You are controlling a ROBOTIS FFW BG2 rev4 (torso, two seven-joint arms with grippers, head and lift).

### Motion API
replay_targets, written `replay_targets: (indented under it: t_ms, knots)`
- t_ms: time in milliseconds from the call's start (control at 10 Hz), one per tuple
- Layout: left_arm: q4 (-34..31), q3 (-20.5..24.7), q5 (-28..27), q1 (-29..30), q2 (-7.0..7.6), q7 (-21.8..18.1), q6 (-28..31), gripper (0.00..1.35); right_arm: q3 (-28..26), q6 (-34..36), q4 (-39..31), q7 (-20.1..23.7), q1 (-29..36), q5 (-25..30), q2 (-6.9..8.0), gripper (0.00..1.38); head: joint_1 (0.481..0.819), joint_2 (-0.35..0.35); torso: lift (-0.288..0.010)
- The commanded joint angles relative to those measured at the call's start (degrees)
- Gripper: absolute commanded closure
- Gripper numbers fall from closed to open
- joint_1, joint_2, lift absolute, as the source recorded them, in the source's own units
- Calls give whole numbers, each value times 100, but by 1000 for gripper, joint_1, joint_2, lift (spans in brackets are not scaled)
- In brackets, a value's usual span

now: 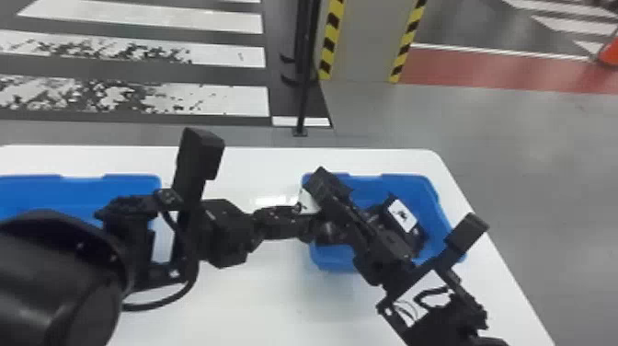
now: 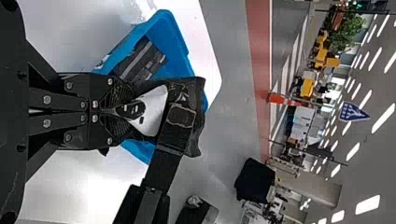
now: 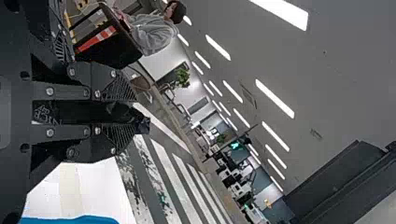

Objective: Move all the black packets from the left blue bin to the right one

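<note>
Left gripper's pinching a white-labelled black packet; right gripper's against it from the bench's right-edge side, can't tell if gripping tbh.

A white bench with a rounded far right corner carried two blue bins, well apart: the left blue bin near the far edge, the right blue bin near that corner, beside the right edge.
</note>
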Motion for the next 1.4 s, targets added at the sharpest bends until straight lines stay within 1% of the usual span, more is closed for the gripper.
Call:
replay_targets:
  t_ms: [0,100,200,300,400,600,700,800,900,1000,1100,1200,1300]
  knots:
    - [0,52,199,100,-25,57,-54,783,-6,-28,13,-8,0,-62,8,1277,695,-167,-139]
    - [0,178,210,255,-60,66,-54,312,-86,-42,28,-8,-14,-96,26,1277,695,-169,-139]
    - [-56,292,290,396,-78,66,-181,75,-269,-42,56,-17,-42,-74,35,1277,695,-172,-139]
    - [-253,475,301,635,-96,66,-265,111,-417,-28,182,-17,-168,-28,0,1277,695,-180,-139]
    - [-520,772,244,986,-157,66,-350,147,-577,85,337,-17,-407,132,-80,1277,695,-192,-139]
    - [-900,1274,187,1661,-315,66,-898,148,-977,183,745,-17,-815,589,-211,1277,695,-192,-139]
    - [-1111,1434,153,1957,-350,84,-997,148,-1171,197,913,-17,-956,772,-255,1277,695,-196,-139]
    - [-1322,1560,164,2266,-350,92,-983,150,-1377,225,1110,-26,-1096,943,-290,1277,695,-201,-139]
    - [-1449,1697,244,2547,-359,92,-968,151,-1491,465,1349,-26,-1251,1035,-343,1277,695,-216,-139]
    - [-1477,1812,301,2688,-412,92,-968,151,-1537,647,1420,-26,-1321,1126,-405,1276,695,-236,-139]
    - [-1491,1926,301,2716,-465,101,-983,153,-1571,872,1476,-26,-1364,1092,-431,1207,695,-245,-139]
    - [-1505,2074,301,2730,-509,101,-1151,153,-1594,872,1546,-26,-1378,1035,-422,1009,695,-243,-139]
    - [-1547,2257,279,2786,-544,101,-1390,153,-1663,788,1546,-26,-1364,1217,-396,647,695,-238,-139]
